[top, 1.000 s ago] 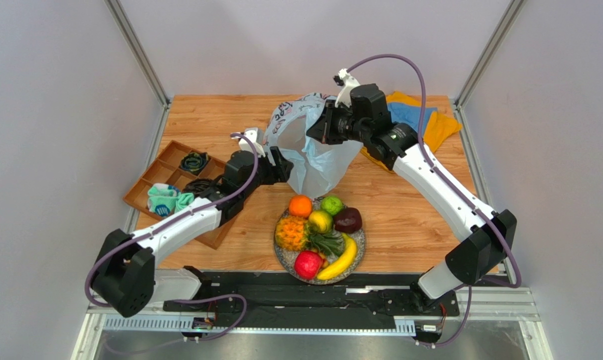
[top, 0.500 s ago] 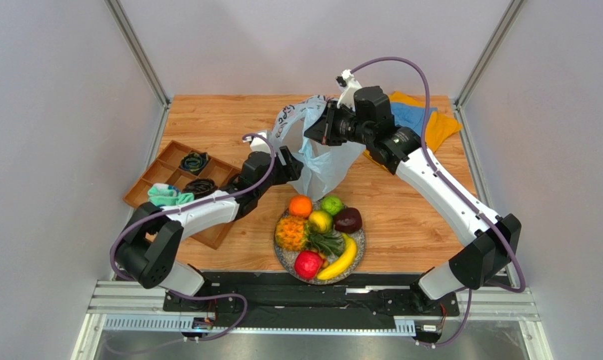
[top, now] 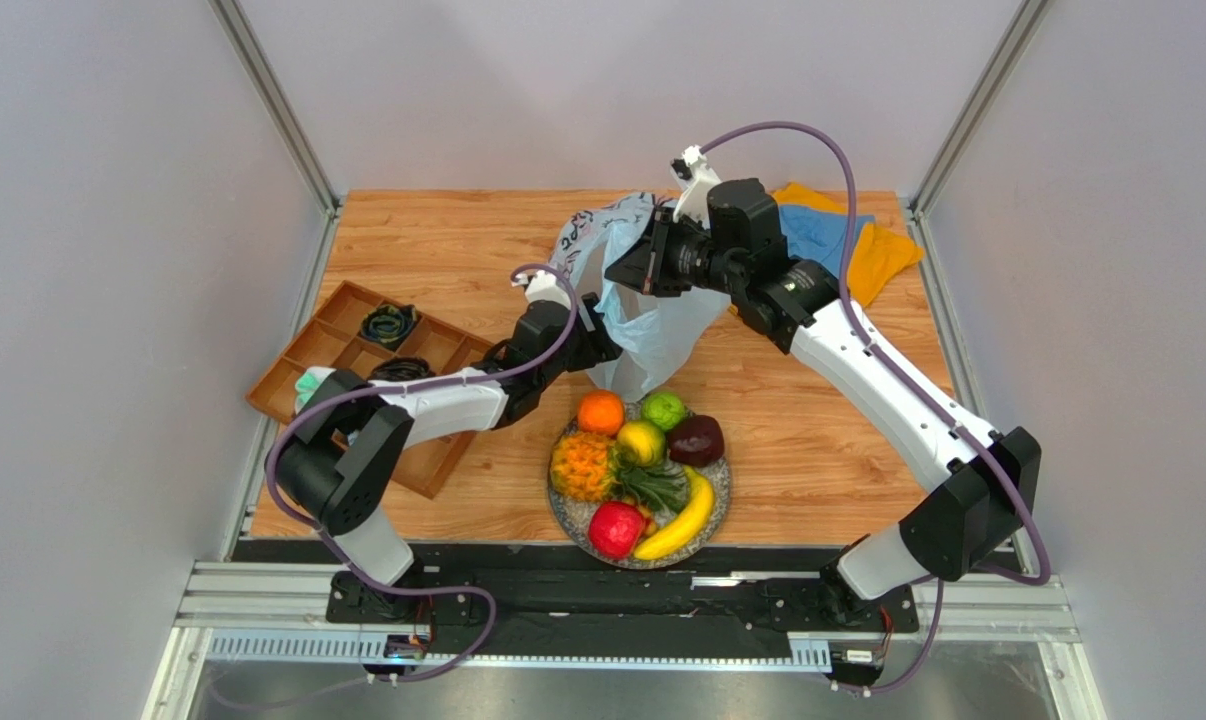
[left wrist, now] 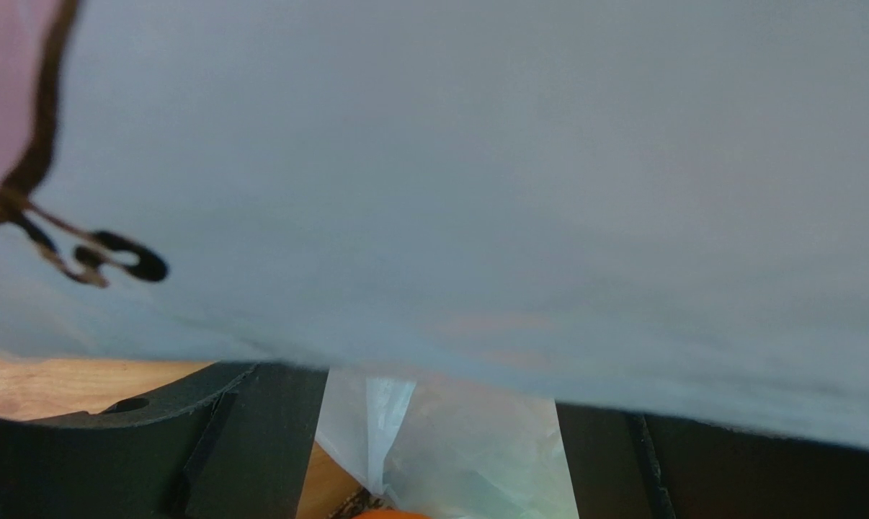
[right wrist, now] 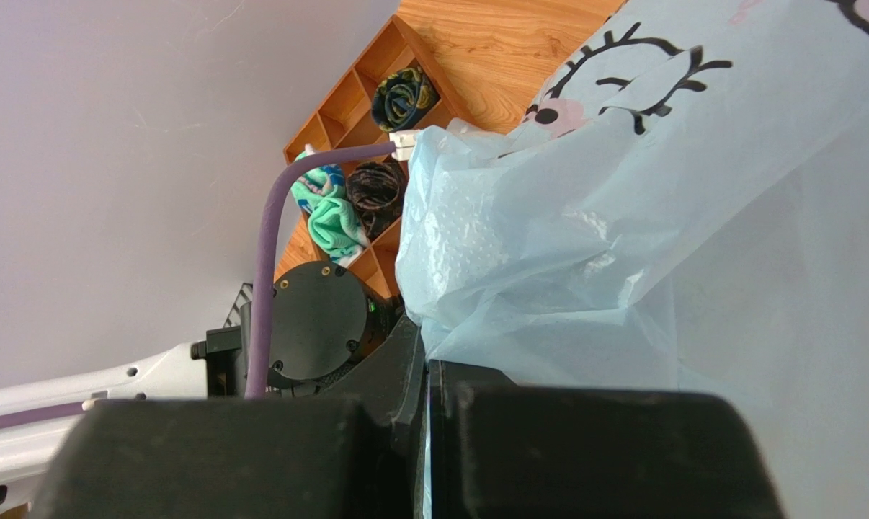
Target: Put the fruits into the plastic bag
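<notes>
blue plastic bag pinched in raised right gripper, left gripper open alongside

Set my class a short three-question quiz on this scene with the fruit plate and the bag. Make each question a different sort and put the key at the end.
1. True or false: the banana is inside the plastic bag.
2. Which hand is shut on the plastic bag? A left, B right, C neither.
3. How many fruits lie on the plate?
Key: 1 false, it lies on the plate. 2 B, the right hand pinches the plastic bag. 3 seven.
</notes>
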Controlling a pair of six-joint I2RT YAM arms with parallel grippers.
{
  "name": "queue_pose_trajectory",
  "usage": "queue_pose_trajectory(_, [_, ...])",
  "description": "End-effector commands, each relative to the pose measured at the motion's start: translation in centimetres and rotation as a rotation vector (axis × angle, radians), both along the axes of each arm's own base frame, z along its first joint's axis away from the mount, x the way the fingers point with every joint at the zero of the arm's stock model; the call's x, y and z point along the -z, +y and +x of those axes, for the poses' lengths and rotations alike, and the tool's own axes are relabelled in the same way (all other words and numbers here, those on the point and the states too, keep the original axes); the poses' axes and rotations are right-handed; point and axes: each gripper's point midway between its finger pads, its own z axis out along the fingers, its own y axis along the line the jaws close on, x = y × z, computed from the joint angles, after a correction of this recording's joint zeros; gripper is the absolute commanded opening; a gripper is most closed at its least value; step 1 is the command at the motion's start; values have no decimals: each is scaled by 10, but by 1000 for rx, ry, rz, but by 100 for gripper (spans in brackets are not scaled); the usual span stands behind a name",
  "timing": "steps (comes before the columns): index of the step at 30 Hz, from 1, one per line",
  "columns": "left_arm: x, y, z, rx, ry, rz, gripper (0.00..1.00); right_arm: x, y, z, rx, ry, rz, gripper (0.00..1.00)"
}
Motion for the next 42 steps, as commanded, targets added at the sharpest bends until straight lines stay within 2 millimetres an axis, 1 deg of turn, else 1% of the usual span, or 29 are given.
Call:
queue_pose_trajectory(1, [-25,-12,17,-21,-56,-54,81,-28,4,-11,-37,-53,79,0])
queue_pose_trajectory(5, [-24,-12,30,-58,-64,-32,80,-26,5,-14,-48,-44,79,0])
queue_pose_trajectory(6, [-14,-10,31,-66,-39,-7,76,-27,5,-16,-51,-45,82,0])
queue_pose_trajectory(7, [-17,-13,35,-69,-41,-4,75,-28,5,-17,-54,-46,84,0])
queue_pose_trajectory(9, [-9,-12,37,-80,-24,15,73,-30,6,-20,-63,-50,88,0])
queue_pose_trajectory(11, [-10,-12,41,-93,-29,21,72,-31,7,-24,-73,-50,90,0])
queue_pose_trajectory(12, [-4,-11,42,-98,-17,36,70,-30,7,-25,-76,-47,91,0])
queue_pose_trajectory(13, [-7,-12,45,-100,-22,37,69,-31,7,-26,-78,-47,93,0])
queue_pose_trajectory(16, [1,-13,47,-106,-9,48,59,-31,9,-29,-90,-47,99,0])
queue_pose_trajectory(17, [1,-13,49,-111,-11,42,51,-30,9,-29,-90,-46,99,0])
queue_pose_trajectory(18, [3,-13,49,-111,-9,44,49,-30,8,-30,-92,-48,99,0])
queue_pose_trajectory(22, [1,-25,51,-76,-26,-1,45,-29,6,-32,-90,-48,97,0])
queue_pose_trajectory(23, [-3,-31,51,-54,-38,-28,38,-28,6,-32,-91,-48,94,0])
queue_pose_trajectory(25, [0,-35,51,-35,-37,-36,31,-28,6,-32,-90,-48,92,0])
queue_pose_trajectory(26, [-1,-37,51,-28,-44,-41,22,-27,6,-32,-91,-50,88,0])
queue_pose_trajectory(28, [-1,-32,48,-30,-50,-32,12,-23,4,-32,-81,-50,77,0])
queue_pose_trajectory(29, [-5,-28,48,-44,-66,-32,1,-21,2,-30,-75,-54,67,0])
queue_pose_trajectory(30, [-20,-25,46,-47,-97,-44,0,-17,0,-28,-60,-53,55,0])
queue_pose_trajectory(31, [-19,-18,41,-44,-112,-15,0,-14,-3,-27,-52,-50,42,0])
queue_pose_trajectory(32, [-43,-12,38,-49,-167,-32,0,-11,-7,-23,-36,-48,34,0])
queue_pose_trajectory(33, [-44,-5,31,-45,-179,-13,0,-6,-11,-21,-24,-42,23,0])
queue_pose_trajectory(34, [-52,1,28,-37,-210,15,0,-4,-15,-19,-14,-40,19,0])
queue_pose_trajectory(35, [-78,7,20,-33,-260,-3,0,-3,-22,-14,7,-40,17,0])
queue_pose_trajectory(36, [-85,13,16,-25,-278,1,0,-2,-26,-10,19,-45,8,0])
queue_pose_trajectory(37, [-85,17,7,10,-286,20,0,3,-31,-6,36,-40,-4,0])
queue_pose_trajectory(38, [-103,28,0,13,-315,8,0,6,-37,0,59,-39,-14,0])
queue_pose_trajectory(40, [-108,33,-14,77,-322,14,0,12,-50,12,102,-43,-39,0])
queue_pose_trajectory(41, [-117,47,-18,79,-323,15,0,15,-54,16,115,-41,-45,0])
queue_pose_trajectory(42, [-119,52,-23,94,-319,14,0,20,-57,21,125,-35,-56,0])
